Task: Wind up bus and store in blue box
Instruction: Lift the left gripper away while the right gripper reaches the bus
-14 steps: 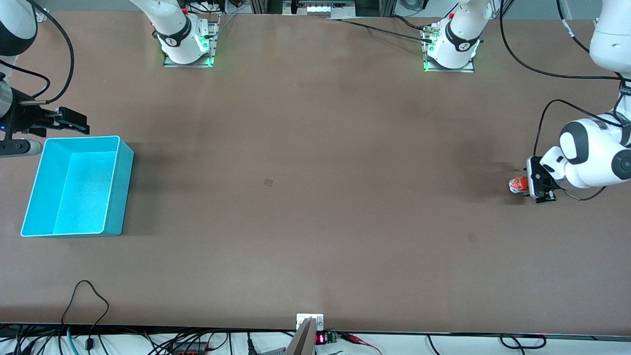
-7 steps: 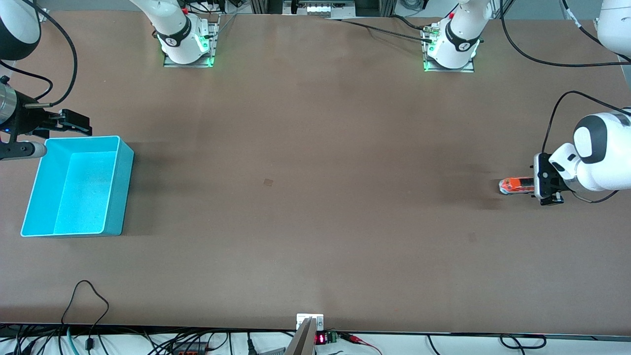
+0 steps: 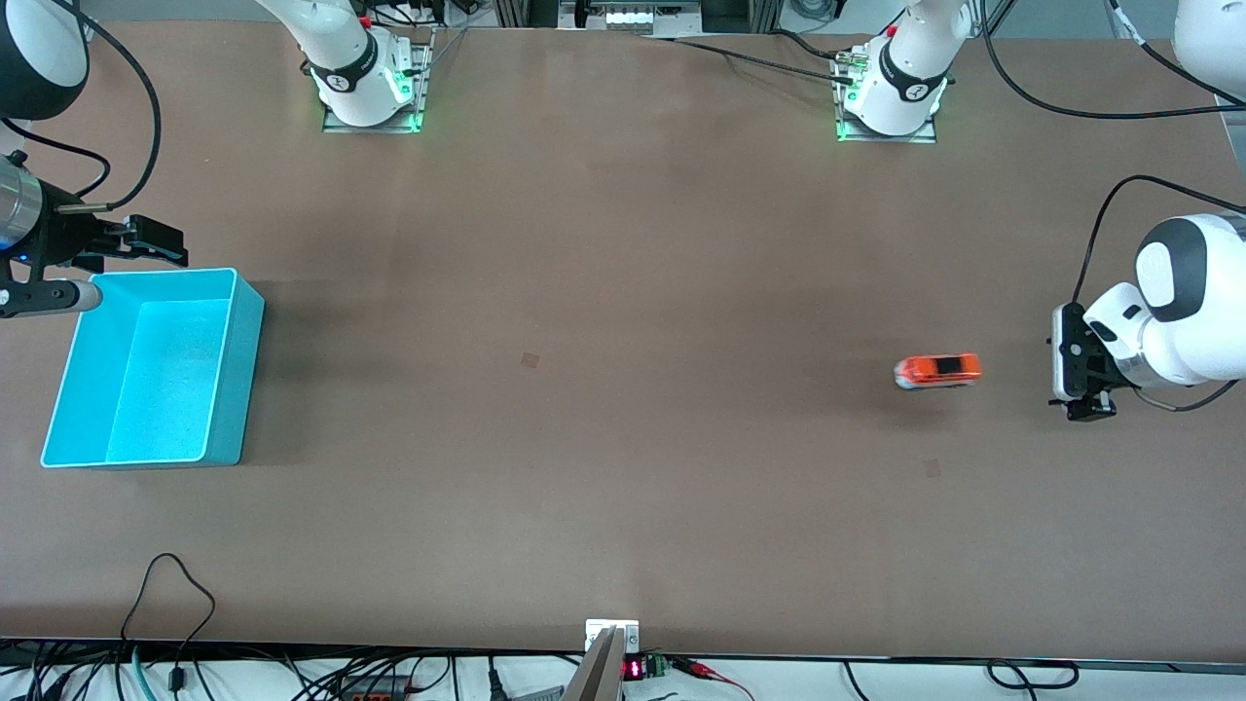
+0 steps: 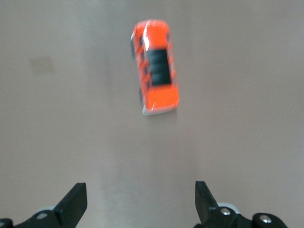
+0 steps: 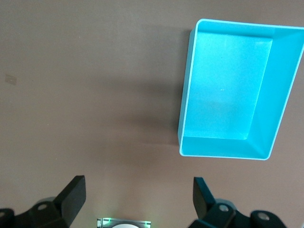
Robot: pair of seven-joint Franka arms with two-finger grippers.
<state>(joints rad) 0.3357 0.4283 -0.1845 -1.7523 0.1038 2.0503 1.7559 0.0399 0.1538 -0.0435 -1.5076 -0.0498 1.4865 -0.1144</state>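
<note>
The bus [image 3: 936, 371] stands free on its wheels on the tabletop [image 3: 623, 389], toward the left arm's end and well apart from the box [image 3: 156, 368], which is empty. The left claw [image 3: 1071, 366] hangs spread wide beside the bus, gripping nothing. The right claw [image 3: 146, 243] is spread too, waiting by the box. The bus looks light, rigid and smooth, and it probably rolls at a touch. The long flat sides seem the best hold, pinched across the body.

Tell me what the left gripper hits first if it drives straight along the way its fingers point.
Most likely the tabletop: the open left gripper points almost straight down at bare table, with the bus off to one side. Depth is unclear.
</note>
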